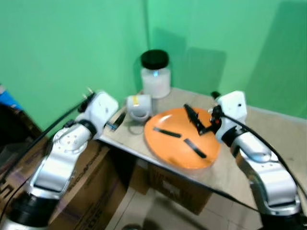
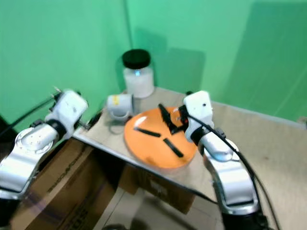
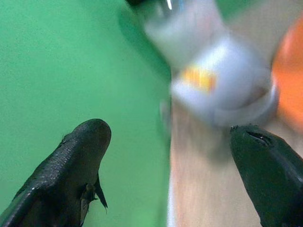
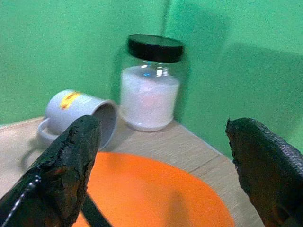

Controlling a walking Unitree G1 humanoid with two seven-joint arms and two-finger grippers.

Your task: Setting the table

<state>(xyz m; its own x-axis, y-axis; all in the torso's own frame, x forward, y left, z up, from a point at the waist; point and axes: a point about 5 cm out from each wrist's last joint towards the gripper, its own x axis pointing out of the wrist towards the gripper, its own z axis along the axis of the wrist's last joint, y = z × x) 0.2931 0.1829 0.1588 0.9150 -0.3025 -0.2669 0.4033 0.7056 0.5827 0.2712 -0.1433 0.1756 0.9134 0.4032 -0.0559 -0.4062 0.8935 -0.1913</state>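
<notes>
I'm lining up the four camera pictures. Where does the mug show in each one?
Left eye view: mug on its side, just left of the orange plate.
Right eye view: mug, again left of the plate.
Left wrist view: blurred mug, beyond the open left end effector.
Right wrist view: mug, beside the jar.
Shared landmark: the jar behind it.

Probably a staged test corner, green backdrop walls, tabletop propped on cardboard boxes
</notes>
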